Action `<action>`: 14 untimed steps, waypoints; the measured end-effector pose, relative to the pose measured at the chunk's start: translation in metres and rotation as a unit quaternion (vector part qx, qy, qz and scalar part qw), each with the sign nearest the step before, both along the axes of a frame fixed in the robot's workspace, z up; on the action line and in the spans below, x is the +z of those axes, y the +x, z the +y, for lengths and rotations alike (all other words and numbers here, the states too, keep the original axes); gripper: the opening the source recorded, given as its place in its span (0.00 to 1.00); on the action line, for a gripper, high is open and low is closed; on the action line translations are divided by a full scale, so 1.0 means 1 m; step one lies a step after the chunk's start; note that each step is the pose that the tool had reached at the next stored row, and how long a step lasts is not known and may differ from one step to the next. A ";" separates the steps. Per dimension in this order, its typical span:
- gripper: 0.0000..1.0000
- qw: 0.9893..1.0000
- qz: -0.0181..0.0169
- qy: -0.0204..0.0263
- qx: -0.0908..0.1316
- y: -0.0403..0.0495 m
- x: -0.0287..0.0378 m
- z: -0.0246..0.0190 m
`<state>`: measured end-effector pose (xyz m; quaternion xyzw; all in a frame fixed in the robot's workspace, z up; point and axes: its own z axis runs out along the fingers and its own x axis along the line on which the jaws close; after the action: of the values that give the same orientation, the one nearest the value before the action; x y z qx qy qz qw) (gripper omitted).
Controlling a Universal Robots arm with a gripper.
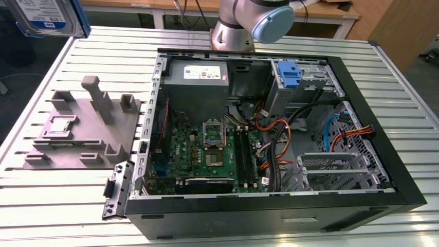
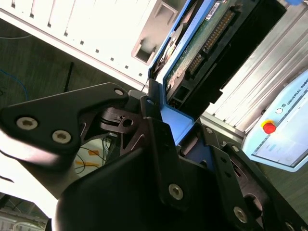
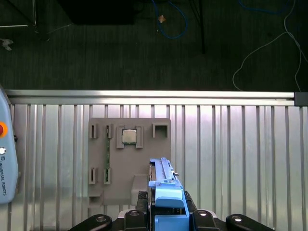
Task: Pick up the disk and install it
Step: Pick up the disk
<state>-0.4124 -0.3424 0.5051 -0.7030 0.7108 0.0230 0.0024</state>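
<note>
In the exterior view the disk sits in the top corner on the exterior view's left. The picture edge cuts most of it off, so just its label and blue frame show. It is well apart from the open computer case. In the second wrist view the black gripper pinches the disk's blue frame at one end, and the frame hides part of its fingertips. In the first wrist view the disk shows edge-on. Its long side runs straight out from the gripper, above the grey stand on the table.
</note>
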 end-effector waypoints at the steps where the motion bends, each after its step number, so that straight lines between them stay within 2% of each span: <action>1: 0.37 1.000 0.000 0.000 0.000 0.0002 0.0000 0.0000; 14: 0.37 1.000 0.000 0.000 0.000 0.0033 0.0001 0.0000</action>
<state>-0.4091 -0.3424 0.5052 -0.7030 0.7108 0.0230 0.0023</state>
